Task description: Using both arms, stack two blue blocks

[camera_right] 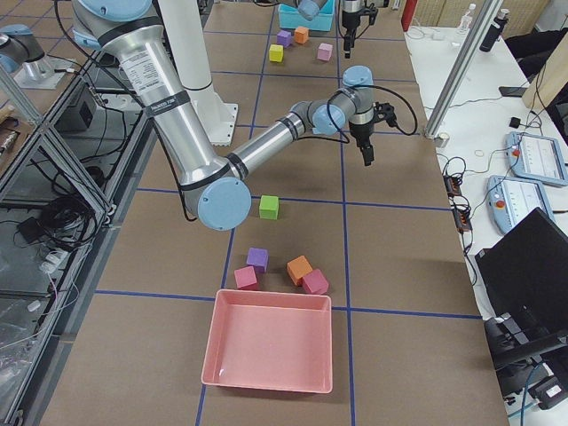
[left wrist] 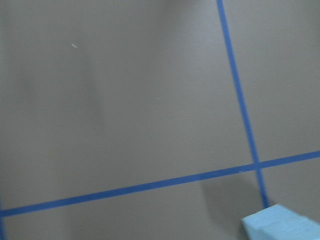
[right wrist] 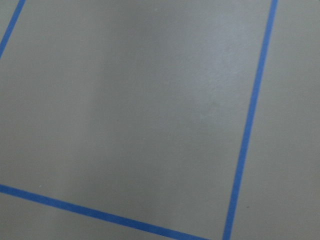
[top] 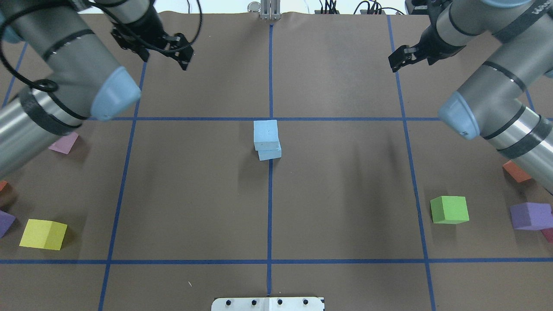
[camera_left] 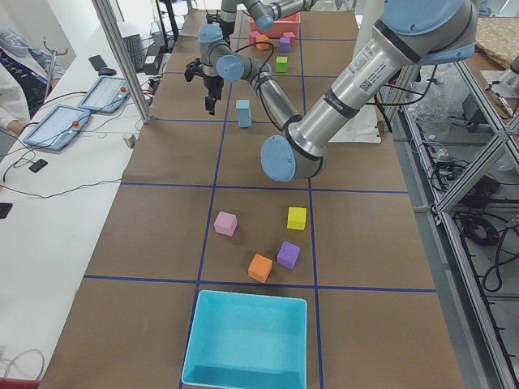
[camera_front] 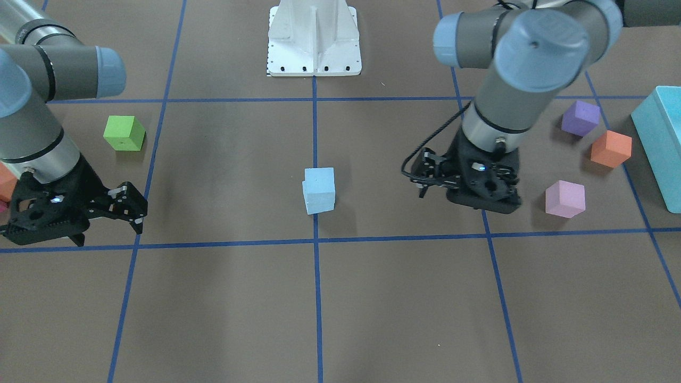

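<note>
- Blue blocks (top: 268, 140): likely light, squashy foam; pinch opposite flat faces gently.
- Overhead, left gripper (top: 165, 62) at ten o'clock, seemingly spread; right gripper (camera_front: 109, 234) at two o'clock, spread, empty.

My two blue blocks (top: 268, 140) look like matt foam, faintly grainy and soft at the edges. The table (top: 337, 207) wears a dull brown paper-like sheet (hardly any shine on it), crossed by smooth blue tape lines (top: 270, 216). My left arm (top: 52, 86) and right arm (top: 510, 99) show brushed silver metal with a soft sheen, matt grey housings and smooth pale-blue plastic caps. My left gripper (top: 185, 52) and right gripper (camera_front: 135, 210) are matt black, plastic by the look. Seen from overhead, the green cube (top: 449, 209) at four o'clock from the blocks is the same matt foam. At six o'clock the white pedestal (top: 268, 303) seems to be smooth painted metal.
</note>
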{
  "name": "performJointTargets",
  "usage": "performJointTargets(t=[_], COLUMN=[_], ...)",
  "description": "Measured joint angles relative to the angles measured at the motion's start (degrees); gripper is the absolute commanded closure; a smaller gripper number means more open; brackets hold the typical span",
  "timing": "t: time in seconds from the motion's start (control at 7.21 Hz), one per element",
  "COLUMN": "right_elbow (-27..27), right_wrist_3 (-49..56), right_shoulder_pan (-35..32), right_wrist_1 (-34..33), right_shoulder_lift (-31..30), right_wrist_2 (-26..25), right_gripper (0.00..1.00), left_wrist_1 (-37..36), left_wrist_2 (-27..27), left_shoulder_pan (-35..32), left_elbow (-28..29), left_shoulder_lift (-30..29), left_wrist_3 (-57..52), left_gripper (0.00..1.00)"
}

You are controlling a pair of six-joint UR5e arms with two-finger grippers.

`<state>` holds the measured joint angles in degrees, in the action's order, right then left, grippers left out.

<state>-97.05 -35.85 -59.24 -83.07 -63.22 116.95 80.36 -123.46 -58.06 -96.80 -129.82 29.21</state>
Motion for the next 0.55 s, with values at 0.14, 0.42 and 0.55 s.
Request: performJointTargets(t=[0.14, 0.42, 0.55], right_elbow=[-1.61, -5.84, -7.26], right_wrist_3=[1.09, 2.07, 2.23], right_shoulder_pan=[-2.12, -8.1, -12.26], right_wrist_1=[-0.15, -0.27, -0.21], right_shoulder_lift=[-2.47, -10.88, -15.77], right_wrist_2=[1.16, 5.73, 8.75], right_gripper=[0.0, 0.0, 0.0], left_wrist_1=[-0.98, -2.1, -3.42], left_wrist_2=[-2.08, -5.71, -7.86], left_shoulder_pan=[-5.11, -14.51, -19.16], left_elbow=[-1.35, 0.62, 3.31], left_shoulder_lift=[3.95, 9.87, 12.22], left_wrist_3=[-9.17, -24.8, -31.98], left_gripper=[0.0, 0.0, 0.0])
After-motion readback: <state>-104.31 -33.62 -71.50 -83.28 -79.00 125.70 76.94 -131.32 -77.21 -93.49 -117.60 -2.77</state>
